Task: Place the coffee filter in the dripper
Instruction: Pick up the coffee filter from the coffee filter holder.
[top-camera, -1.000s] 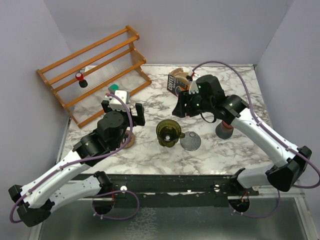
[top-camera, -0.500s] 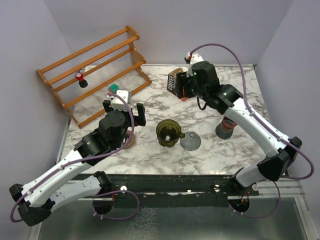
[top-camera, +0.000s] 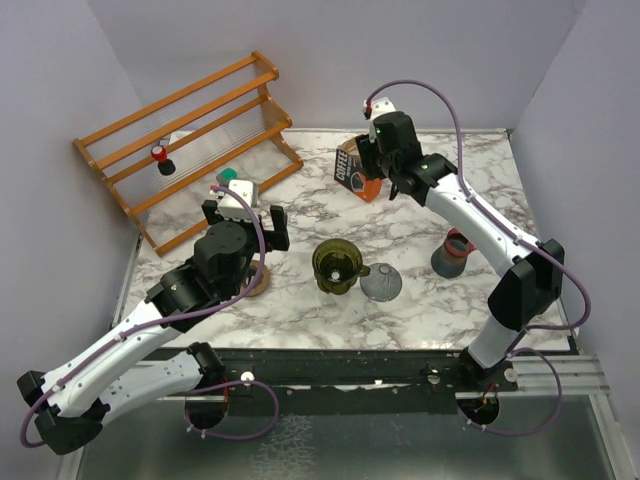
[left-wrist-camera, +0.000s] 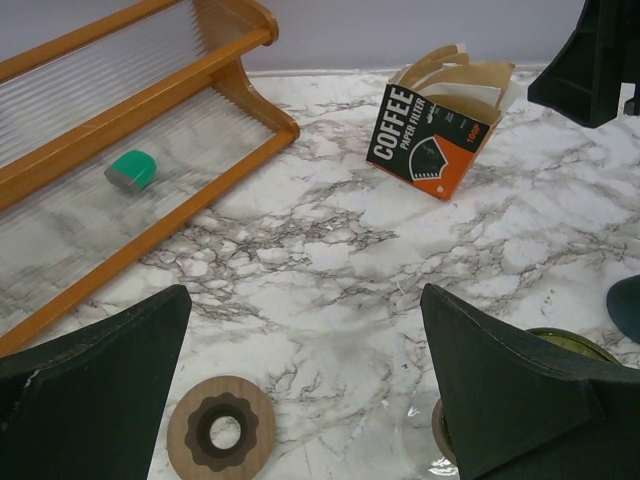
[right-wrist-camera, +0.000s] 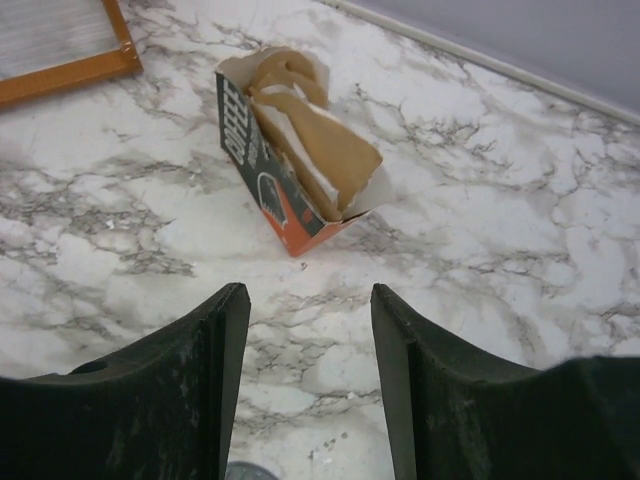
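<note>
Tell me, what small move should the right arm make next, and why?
Probably ease the right gripper down and forward onto the brown filters sticking out of the open coffee filter box. Its jaws stand apart and empty, short of the box, and the dripper holds no filter yet.

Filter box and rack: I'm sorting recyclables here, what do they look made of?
Filter box: printed cardboard, matte, going by folded flaps. Filters inside: thin brown paper, probably unbleached. Rack: orange-stained wood rails; shelves look like ribbed translucent plastic.
</note>
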